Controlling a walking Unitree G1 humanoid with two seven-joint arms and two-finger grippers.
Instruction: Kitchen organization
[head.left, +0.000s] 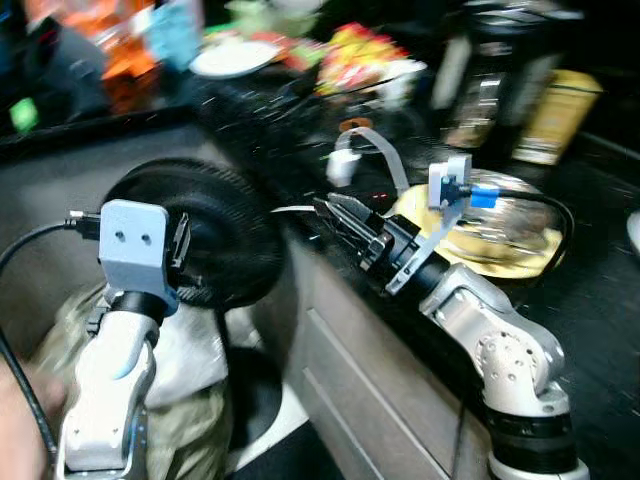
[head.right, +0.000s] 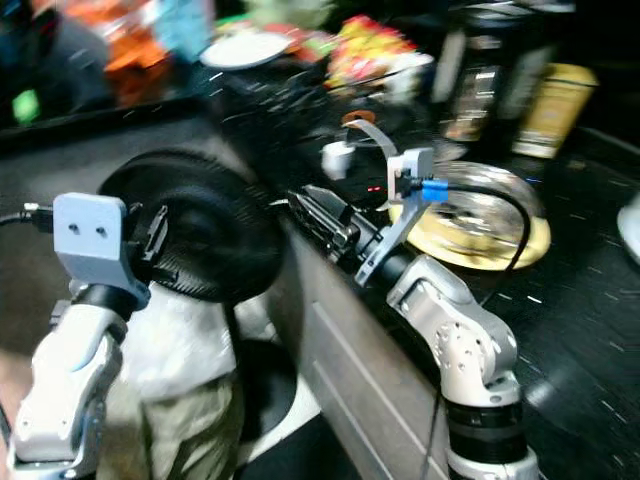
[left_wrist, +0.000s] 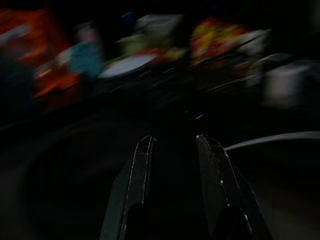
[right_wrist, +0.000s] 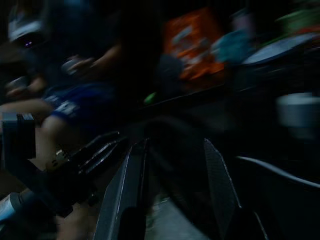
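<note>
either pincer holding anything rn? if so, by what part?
Left pincer looks open and empty, by the round black pan; blur leaves it uncertain. Right pincer is open, empty, over the counter edge.
</note>
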